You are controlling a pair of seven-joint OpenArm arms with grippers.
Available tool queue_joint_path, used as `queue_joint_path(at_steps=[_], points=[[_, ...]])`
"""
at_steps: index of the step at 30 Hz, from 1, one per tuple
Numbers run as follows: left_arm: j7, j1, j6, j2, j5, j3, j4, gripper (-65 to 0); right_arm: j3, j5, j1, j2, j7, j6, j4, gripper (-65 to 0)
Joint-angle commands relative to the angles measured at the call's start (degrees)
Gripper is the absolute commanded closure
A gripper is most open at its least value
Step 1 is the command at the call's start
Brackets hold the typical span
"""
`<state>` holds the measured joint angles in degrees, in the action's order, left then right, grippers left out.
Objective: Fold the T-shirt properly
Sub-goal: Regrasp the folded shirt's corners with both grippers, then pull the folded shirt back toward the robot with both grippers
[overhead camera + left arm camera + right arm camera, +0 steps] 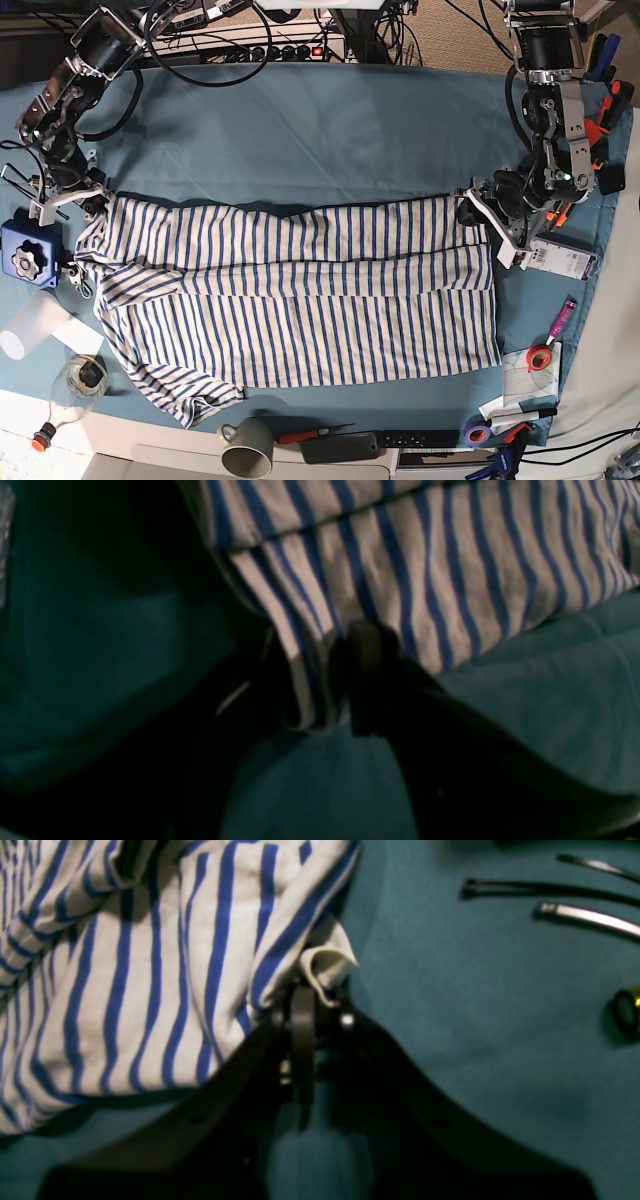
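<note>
Left gripper (pixel 315 680) w/ cloth betw. its fingers; right gripper (pixel 320 1015) pinched on a cloth corner. Soft striped T-shirt (pixel 300 300), cream w/ navy lines, is spread rumpled over creased teal tablecloth (pixel 300 130), top edge folded over. No writing can be read.

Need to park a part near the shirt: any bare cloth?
Widest bare patch: teal cloth between the arms, beyond the T-shirt. Crowded: near edge with mug, left side with bottle.
</note>
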<state>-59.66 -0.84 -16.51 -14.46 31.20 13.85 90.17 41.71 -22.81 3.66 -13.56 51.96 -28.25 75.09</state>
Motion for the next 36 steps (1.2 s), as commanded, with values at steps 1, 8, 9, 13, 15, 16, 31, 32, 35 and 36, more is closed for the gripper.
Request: queue_joint_path(at_steps=[1,8,9,13,15,16,31,32,35,36], points=[[-1.86,-0.11,-0.04,0.04,0.2,-0.17,0.04,-20.7,-0.9,2.16,0.33,-0.68,1.92,0.96,0.2,0.0],[-2.03,-0.11,-0.07,0.0,-0.2,-0.17,0.04,0.0,-1.64,2.75,0.31,-2.73,3.69,1.29,0.31,0.0],[-2.03,-0.11,-0.04,0.02,-0.55,-0.17,0.04,0.0,-1.64,2.75,0.31,-3.45,3.82,1.29,0.31,0.0],[-2.03,-0.13,-0.11,0.0,-0.94,-0.17,0.04,0.0,-1.64,2.73,0.31,-6.38,4.0,1.29,0.31,0.0],[-2.03,-0.15,-1.57,0.0,-0.9,-0.17,0.04,0.0,-1.64,2.69,0.31,-7.45,4.17,1.33,0.31,0.0],[-2.05,-0.17,-2.27,0.0,-0.9,-0.17,0.07,0.0,-1.64,2.67,0.31,-7.91,4.28,1.33,0.31,0.0],[-6.05,-2.29,-2.62,-3.34,0.55,-0.15,1.09,0.0,-1.25,-6.71,0.24,-11.98,9.62,1.46,1.9,0.0],[-6.43,-2.29,-2.6,-3.87,0.55,-0.15,1.09,0.0,-1.2,-6.73,0.13,-12.0,10.73,1.46,2.58,0.0],[-6.8,-2.16,-2.58,-5.7,0.59,0.07,1.2,0.0,-1.16,-6.78,-0.22,-11.96,13.7,1.46,5.86,0.0],[-6.86,-2.12,-2.58,-6.25,0.57,0.2,1.33,0.0,-1.16,-6.78,-0.37,-11.98,14.93,1.46,7.32,0.0]])
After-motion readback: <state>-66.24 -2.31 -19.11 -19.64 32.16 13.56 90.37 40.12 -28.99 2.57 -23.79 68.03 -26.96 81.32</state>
